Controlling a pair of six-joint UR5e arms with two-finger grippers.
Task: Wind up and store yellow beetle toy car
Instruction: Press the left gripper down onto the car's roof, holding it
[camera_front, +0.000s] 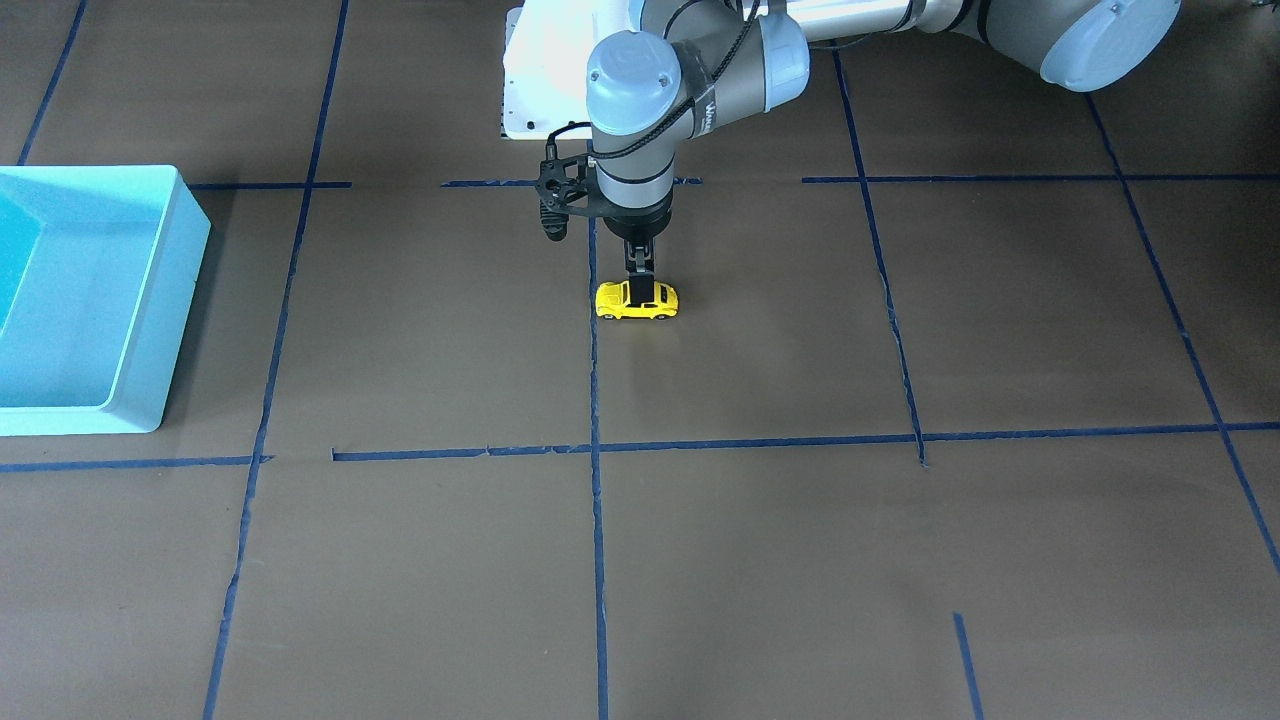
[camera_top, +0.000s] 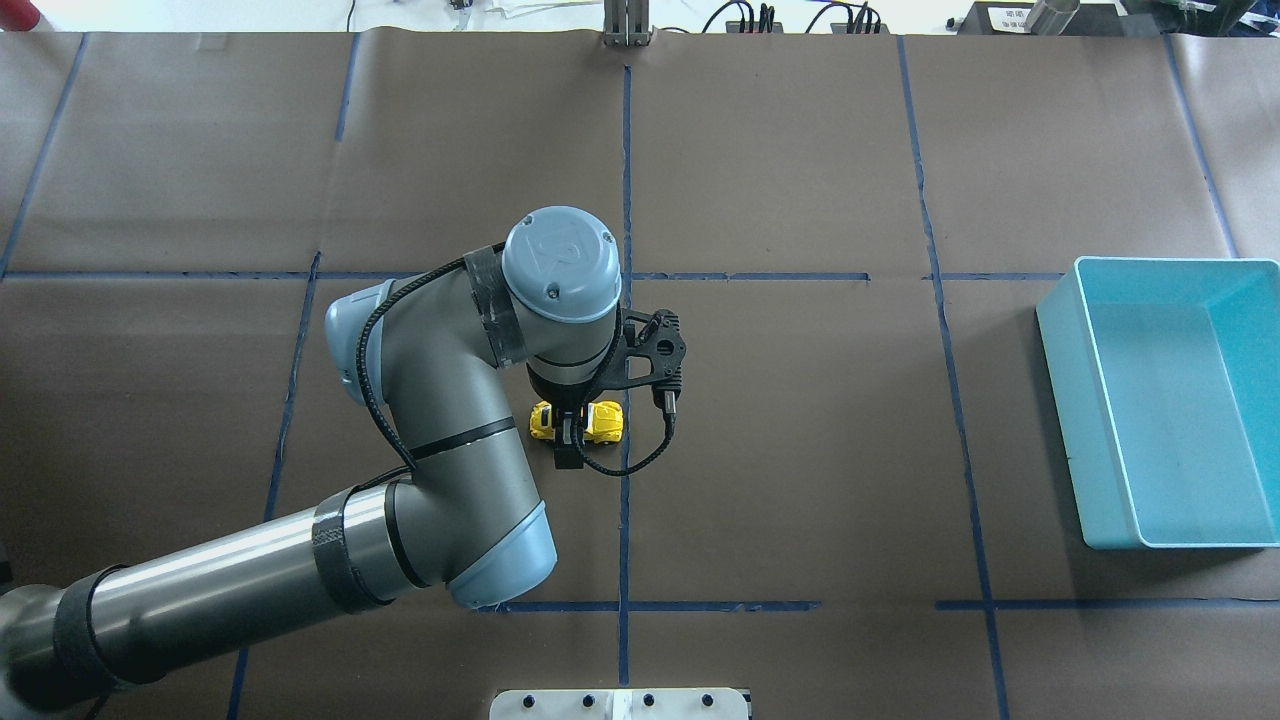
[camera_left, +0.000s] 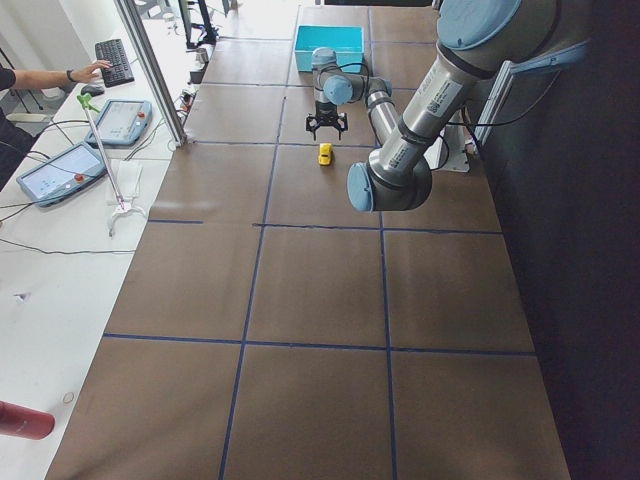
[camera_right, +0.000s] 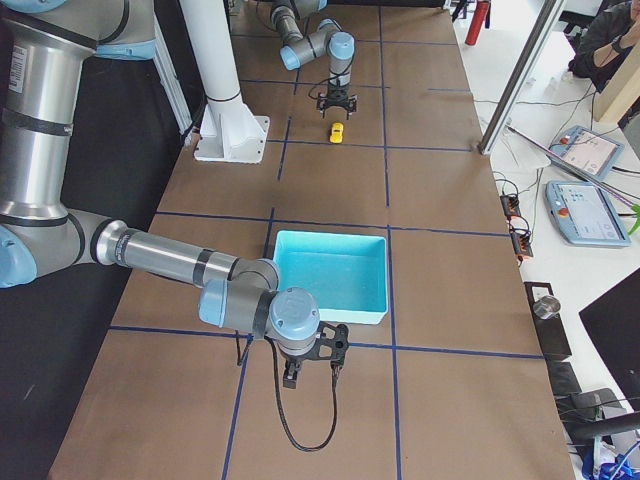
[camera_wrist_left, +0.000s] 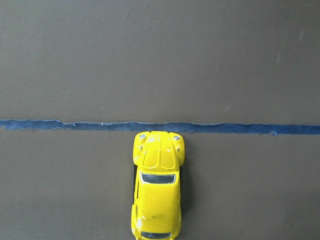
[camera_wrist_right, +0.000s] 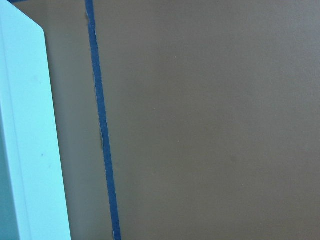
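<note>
Base plate (camera_top: 620, 703) is at the near table edge.

Left arm (camera_top: 440, 430) reaches forward from the robot's left to the middle of the table (camera_top: 800, 450), wrist pointing straight down.

Left gripper (camera_front: 640, 285) is above the car (camera_front: 664, 299). Its fingers (camera_top: 567, 452) are wide open and hang higher than the car's roof. They do not press the body. The wrist view shows no fingers.

The car is upright on its wheels on the brown table cover near the table's centre. It lies crosswise to the robot with its nose at the edge of a blue tape line (camera_wrist_left: 160, 126). Roof and dark windscreen are visible from above.

Bin (camera_top: 1085, 420) is turquoise and open-topped. It stands on the robot's right and a little farther out, well apart from the car.

Right gripper (camera_right: 292, 376) hangs low over bare table just beside the bin. It shows only in the side view, so I cannot tell how its fingers stand. Its wrist camera sees the bin's wall and a tape strip (camera_wrist_right: 102, 130).

Cables (camera_top: 760, 15) lie along the far edge.
</note>
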